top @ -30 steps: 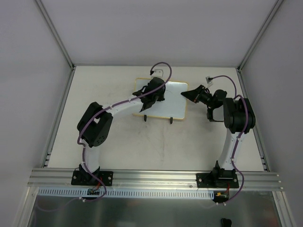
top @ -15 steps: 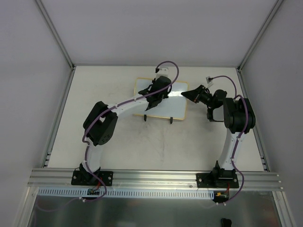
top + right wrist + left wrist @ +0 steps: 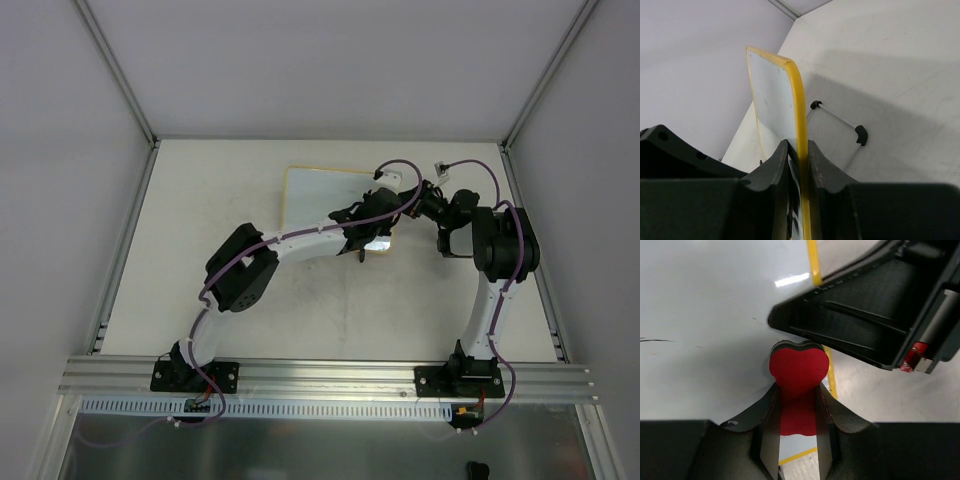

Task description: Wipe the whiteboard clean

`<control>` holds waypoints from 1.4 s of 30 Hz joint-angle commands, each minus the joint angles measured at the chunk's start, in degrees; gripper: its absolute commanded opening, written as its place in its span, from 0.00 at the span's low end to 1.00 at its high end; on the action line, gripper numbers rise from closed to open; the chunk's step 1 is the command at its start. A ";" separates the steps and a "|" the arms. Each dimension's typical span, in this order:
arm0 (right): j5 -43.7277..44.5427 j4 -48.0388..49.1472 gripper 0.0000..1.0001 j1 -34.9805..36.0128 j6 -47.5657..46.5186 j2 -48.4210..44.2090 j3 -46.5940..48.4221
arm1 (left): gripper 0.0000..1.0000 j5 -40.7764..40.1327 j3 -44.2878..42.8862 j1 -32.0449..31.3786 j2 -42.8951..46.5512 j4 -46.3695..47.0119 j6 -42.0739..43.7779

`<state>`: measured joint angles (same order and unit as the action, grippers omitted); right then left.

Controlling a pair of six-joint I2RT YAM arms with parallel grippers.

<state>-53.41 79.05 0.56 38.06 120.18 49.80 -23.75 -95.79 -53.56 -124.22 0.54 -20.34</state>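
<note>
The top external camera looks steeply down from high above and behind the robot, far enough off to take in the whole bench (image 3: 200, 200) and the whiteboard (image 3: 315, 195). The left wrist camera sits just behind the left fingers (image 3: 769, 437) and looks along them, very near, at the red eraser (image 3: 799, 367) between their tips and the board's white face just past it, with the right fingers (image 3: 840, 300) close beyond. The right wrist camera looks along its own fingers, close on the board's yellow edge between them, so all three views share the board.

White arm links (image 3: 485, 315), black joints (image 3: 240, 280), purple cables (image 3: 400, 161), black end effectors (image 3: 797, 390) (image 3: 797, 145)
</note>
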 commanded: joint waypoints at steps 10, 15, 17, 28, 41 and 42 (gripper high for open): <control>-0.73 8.76 0.00 0.32 -2.38 -0.21 -0.93 | 0.00 -0.42 3.15 7.06 -1.11 -5.98 1.18; -0.73 8.76 0.00 0.32 -2.29 -0.21 -1.02 | 0.00 -2.00 2.71 10.40 1.00 -6.33 4.16; -0.73 8.76 0.00 0.32 -2.38 -0.30 -1.11 | 0.00 -2.62 3.06 11.11 1.35 -6.86 4.25; -0.12 8.84 0.00 0.50 -3.61 -0.82 -1.81 | 0.00 -4.82 12.03 14.36 4.34 -7.04 1.53; -0.21 8.76 0.00 0.50 -3.96 -1.00 -1.81 | 0.00 -0.87 2.72 6.72 0.22 -10.02 2.23; -0.21 8.84 0.00 0.50 -3.96 -1.09 -1.90 | 0.00 -0.51 2.19 6.28 -0.75 -10.29 2.23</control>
<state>-52.93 79.18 0.60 38.30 120.16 49.32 -26.94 -93.03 -45.87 -118.74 -1.65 -18.39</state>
